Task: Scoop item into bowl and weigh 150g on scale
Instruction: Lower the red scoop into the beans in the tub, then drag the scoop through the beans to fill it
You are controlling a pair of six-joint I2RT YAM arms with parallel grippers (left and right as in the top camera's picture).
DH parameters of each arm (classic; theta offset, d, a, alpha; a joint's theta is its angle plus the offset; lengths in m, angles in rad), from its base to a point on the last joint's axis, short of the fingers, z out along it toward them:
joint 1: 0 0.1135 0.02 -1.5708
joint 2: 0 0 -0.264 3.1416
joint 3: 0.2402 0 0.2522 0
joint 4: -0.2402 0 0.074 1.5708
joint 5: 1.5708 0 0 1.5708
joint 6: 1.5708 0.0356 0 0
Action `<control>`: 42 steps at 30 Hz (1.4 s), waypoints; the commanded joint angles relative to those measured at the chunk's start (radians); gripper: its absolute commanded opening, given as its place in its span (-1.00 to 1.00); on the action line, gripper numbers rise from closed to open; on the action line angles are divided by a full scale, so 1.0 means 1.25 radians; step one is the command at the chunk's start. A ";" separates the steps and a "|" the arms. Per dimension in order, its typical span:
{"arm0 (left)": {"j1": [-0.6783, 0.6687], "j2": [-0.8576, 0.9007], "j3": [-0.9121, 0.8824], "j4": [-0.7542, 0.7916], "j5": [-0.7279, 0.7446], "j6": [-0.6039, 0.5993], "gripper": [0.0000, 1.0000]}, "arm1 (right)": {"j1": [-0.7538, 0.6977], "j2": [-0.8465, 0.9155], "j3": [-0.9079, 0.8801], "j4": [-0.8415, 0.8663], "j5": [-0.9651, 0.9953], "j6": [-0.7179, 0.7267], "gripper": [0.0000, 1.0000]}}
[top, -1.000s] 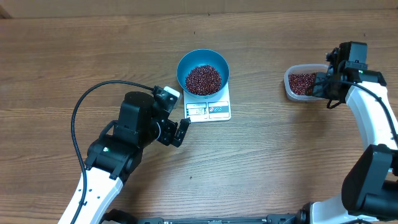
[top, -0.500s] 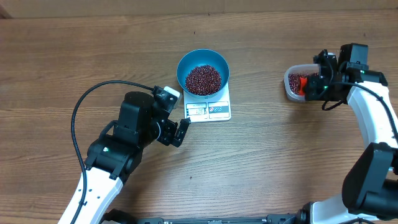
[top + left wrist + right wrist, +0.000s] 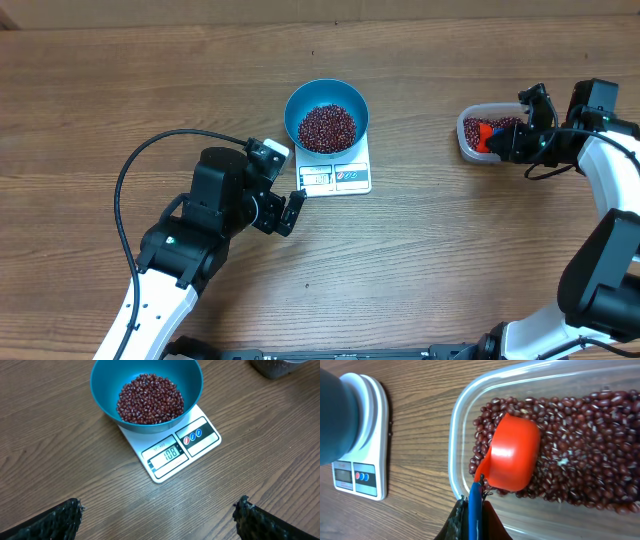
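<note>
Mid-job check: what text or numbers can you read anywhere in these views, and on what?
"108": display on the scale, left wrist view; the last digit may be 0.
Small print above that display: looks like "SF-400".
Red and blue round marks beside it: no readable text.
Bowl, tub, scoop: no text.

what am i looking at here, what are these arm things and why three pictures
These are two robot arms at a wooden table. One picture looks down from above; the other two come from a camera on each wrist. A blue bowl of red beans stands on a white scale. A clear tub holds more beans. The left gripper is open and empty, near the scale. The right gripper is shut on the handle of a red scoop in the tub.
</note>
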 commanded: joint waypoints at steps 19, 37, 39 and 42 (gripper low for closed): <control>0.003 -0.014 -0.002 0.002 0.012 0.015 0.99 | -0.017 0.114 -0.003 0.034 -0.034 -0.006 -0.93; 0.003 -0.014 -0.002 0.002 0.011 0.015 0.99 | -0.127 0.186 -0.003 0.038 -0.052 -0.006 -0.93; 0.003 -0.014 -0.002 0.002 0.011 0.015 0.99 | -0.135 0.195 -0.003 0.039 -0.084 -0.006 -0.93; 0.003 -0.014 -0.002 0.002 0.011 0.015 0.99 | -0.145 0.196 -0.003 0.038 -0.122 -0.005 -0.93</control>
